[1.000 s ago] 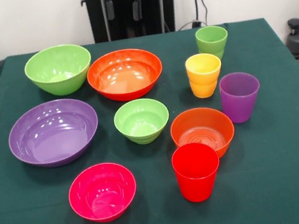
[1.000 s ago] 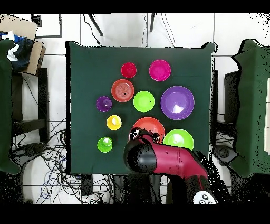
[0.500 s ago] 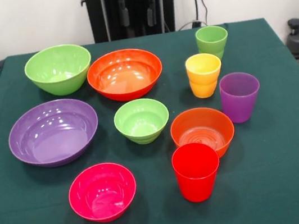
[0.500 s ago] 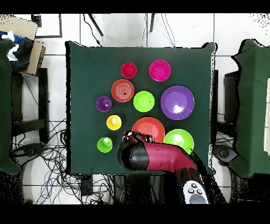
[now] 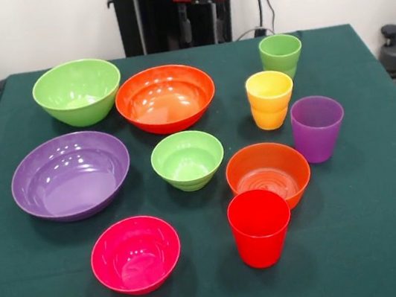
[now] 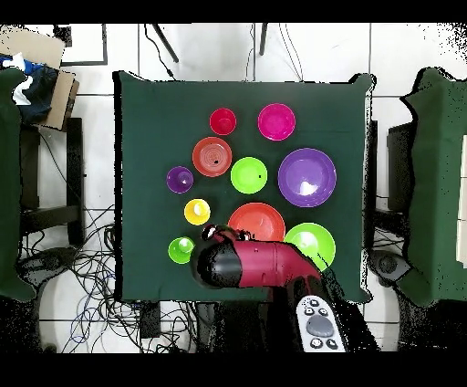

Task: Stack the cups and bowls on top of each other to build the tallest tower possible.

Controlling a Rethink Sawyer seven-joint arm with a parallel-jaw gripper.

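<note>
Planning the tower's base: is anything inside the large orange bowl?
In the front view the large orange bowl looks empty, only glossy reflections. From overhead the arm covers its near rim, so that strip cannot be checked there.

Front view: bowls point(image 5: 188, 159) sit left & centre on table point(image 5: 391, 223), cups point(image 5: 271, 99) to their right, none stacked.

Bright, even light; soft glare inside the glossy bowls point(image 5: 165, 97), faint shadows
</note>
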